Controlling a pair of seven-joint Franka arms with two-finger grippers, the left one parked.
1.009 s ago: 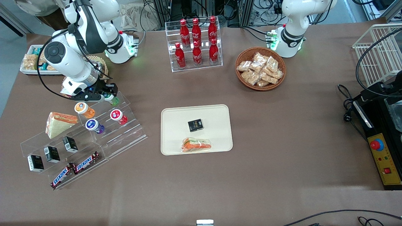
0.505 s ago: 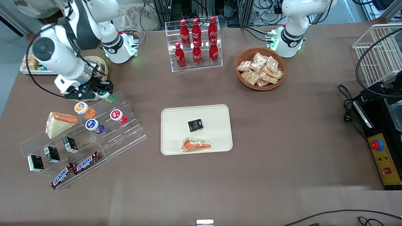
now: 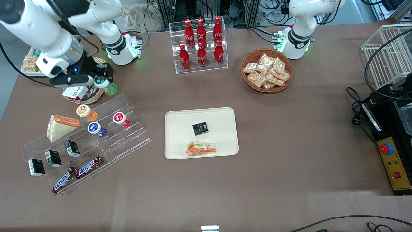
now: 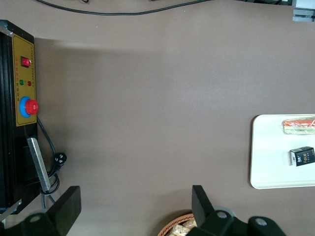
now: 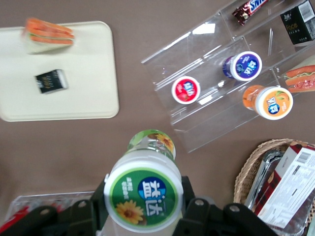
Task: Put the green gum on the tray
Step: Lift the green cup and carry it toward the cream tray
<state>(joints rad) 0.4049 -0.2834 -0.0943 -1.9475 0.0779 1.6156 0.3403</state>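
The green gum [image 3: 107, 86] is a small green bottle with a white cap, and my right gripper [image 3: 102, 80] is shut on it, holding it in the air above the top step of the clear acrylic stand [image 3: 125, 129]. In the right wrist view its cap [image 5: 144, 196] with the green-and-yellow label fills the space between the black fingers [image 5: 189, 196]. The cream tray [image 3: 180, 119] lies flat mid-table, nearer the front camera than the cola rack, with a black box [image 3: 200, 128] and a wrapped sandwich [image 3: 201, 149] on it. The tray [image 5: 88, 64] also shows in the right wrist view.
On the stand sit orange [image 3: 86, 112], red [image 3: 121, 119] and purple [image 3: 96, 129] bottles, a sandwich [image 3: 59, 126], black boxes and Snickers bars [image 3: 77, 174]. A wicker basket [image 3: 82, 93] lies under the gripper. A cola rack [image 3: 201, 45] and snack basket [image 3: 267, 70] stand farther back.
The right arm has lifted the green gum off the top step of the stand and carried it up and away from the front camera.
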